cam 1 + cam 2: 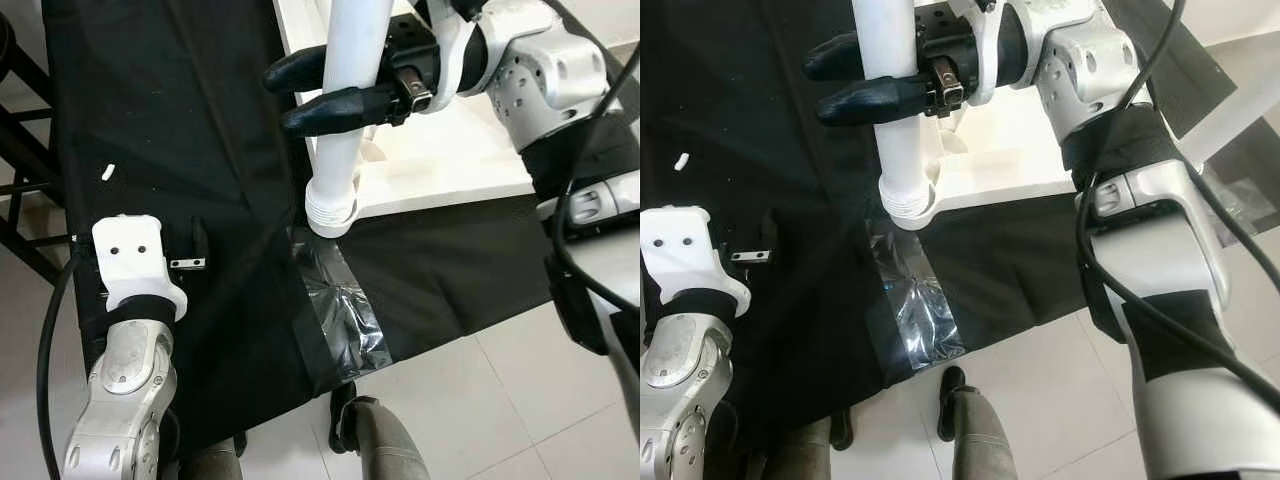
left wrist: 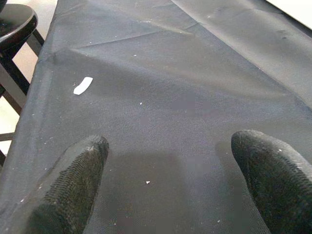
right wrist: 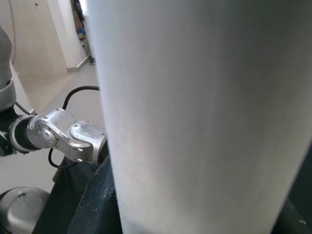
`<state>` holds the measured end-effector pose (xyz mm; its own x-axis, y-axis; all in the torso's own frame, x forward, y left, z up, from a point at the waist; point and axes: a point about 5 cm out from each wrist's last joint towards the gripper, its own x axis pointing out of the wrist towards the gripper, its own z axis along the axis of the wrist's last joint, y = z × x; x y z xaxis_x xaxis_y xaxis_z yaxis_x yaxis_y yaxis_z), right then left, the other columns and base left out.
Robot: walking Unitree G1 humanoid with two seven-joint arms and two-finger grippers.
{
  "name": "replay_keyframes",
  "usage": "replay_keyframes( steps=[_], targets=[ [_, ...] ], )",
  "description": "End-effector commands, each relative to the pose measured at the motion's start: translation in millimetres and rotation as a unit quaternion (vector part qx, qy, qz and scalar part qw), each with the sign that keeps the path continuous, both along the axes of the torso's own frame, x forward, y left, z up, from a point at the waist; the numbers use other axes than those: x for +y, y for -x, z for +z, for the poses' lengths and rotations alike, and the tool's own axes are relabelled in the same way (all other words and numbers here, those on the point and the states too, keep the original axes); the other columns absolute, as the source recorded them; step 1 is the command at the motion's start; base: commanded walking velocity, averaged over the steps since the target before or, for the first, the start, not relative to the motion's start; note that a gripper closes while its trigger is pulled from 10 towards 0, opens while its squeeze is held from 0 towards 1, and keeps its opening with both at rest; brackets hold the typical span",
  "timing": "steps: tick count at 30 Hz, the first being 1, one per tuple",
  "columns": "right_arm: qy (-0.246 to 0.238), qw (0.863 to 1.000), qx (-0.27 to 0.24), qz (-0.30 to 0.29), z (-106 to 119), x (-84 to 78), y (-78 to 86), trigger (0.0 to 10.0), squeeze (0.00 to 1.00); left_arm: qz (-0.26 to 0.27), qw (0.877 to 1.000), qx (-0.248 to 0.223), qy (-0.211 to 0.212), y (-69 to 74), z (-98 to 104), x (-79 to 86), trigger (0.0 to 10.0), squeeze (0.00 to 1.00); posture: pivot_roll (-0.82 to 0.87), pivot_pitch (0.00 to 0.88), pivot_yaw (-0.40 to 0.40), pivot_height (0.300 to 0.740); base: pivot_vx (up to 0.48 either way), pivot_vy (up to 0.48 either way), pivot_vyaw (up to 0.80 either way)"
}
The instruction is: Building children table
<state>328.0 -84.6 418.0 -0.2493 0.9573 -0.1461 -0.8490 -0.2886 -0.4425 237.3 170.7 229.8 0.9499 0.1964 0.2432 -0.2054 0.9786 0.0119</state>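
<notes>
Here the right gripper [image 1: 322,92], clamped on the white table leg [image 1: 345,110], seats it at the tabletop [image 1: 440,160] corner, apparently needing twisting next; left gripper [image 2: 170,180] hovers open over black cloth [image 1: 180,130].

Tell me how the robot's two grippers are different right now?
The right gripper is shut on the white table leg, while the left gripper is open and holds nothing. The right gripper is up by the white tabletop; the left gripper hangs low over the black cloth. Both have two black fingers.
</notes>
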Motion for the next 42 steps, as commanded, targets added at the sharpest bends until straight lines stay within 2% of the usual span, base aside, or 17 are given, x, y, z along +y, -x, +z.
replay_keyframes(
  steps=[1, 15, 23, 35, 42],
  targets=[
    [0.015, 1.0, -0.003, -0.001, -7, -3.0, -0.6, 10.0, 0.0, 0.006, 1.0, 0.008, -0.002, 2.9, -4, 1.0, 10.0, 0.0, 0.03, 0.349, -0.107, 0.74, 0.0, 0.0, 0.0],
    [0.006, 1.0, 0.007, -0.006, -14, -3.9, -5.5, 10.0, 0.0, 0.007, 1.0, 0.007, -0.004, 3.1, -3, 2.4, 10.0, 0.0, 0.03, 0.359, -0.104, 0.74, 0.0, 0.0, 0.0],
    [0.014, 1.0, 0.011, 0.023, -21, -1.3, 1.4, 10.0, 0.0, 0.008, 1.0, 0.006, -0.004, 3.7, -2, 2.9, 10.0, 0.0, 0.03, 0.36, -0.107, 0.74, 0.0, 0.0, 0.0],
    [0.034, 0.999, 0.015, 0.031, -30, -1.5, 5.3, 10.0, 0.0, 0.005, 1.0, 0.005, -0.003, 3.7, -2, 1.4, 10.0, 0.0, 0.03, 0.359, -0.107, 0.74, 0.0, 0.0, 0.0],
    [0.035, 0.998, 0.034, 0.03, -35, -8.1, 5.9, 10.0, 0.0, 0.004, 1.0, 0.005, -0.004, 3.7, -1, 1.2, 10.0, 0.0, 0.03, 0.353, -0.106, 0.74, 0.0, 0.0, 0.0]
  ],
)
